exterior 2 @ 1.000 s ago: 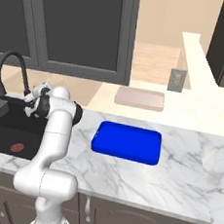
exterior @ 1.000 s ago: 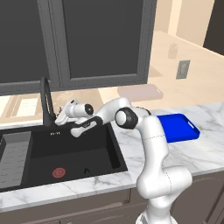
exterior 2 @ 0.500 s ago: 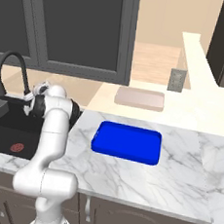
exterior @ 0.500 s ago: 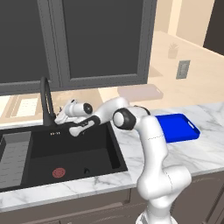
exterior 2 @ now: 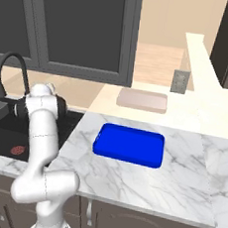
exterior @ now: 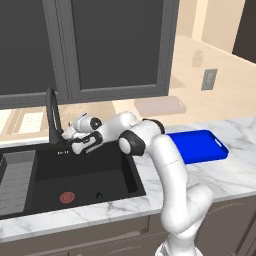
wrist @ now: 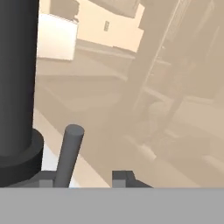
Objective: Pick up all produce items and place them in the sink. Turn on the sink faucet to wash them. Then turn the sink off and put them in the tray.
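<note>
The two-finger gripper is hovering with fingertips apart — straddling the small grey side lever of the tall black arched faucet, at the matte black sink's twelve o'clock edge — gripping nothing.

Matt black sink and faucet, veined white marble counter, seemingly glossy blue tray

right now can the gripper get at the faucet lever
Probably yes. The gripper sits right at the base of the sink faucet, and in the hand view the small lever stands just ahead of the fingertips with nothing between them.
</note>
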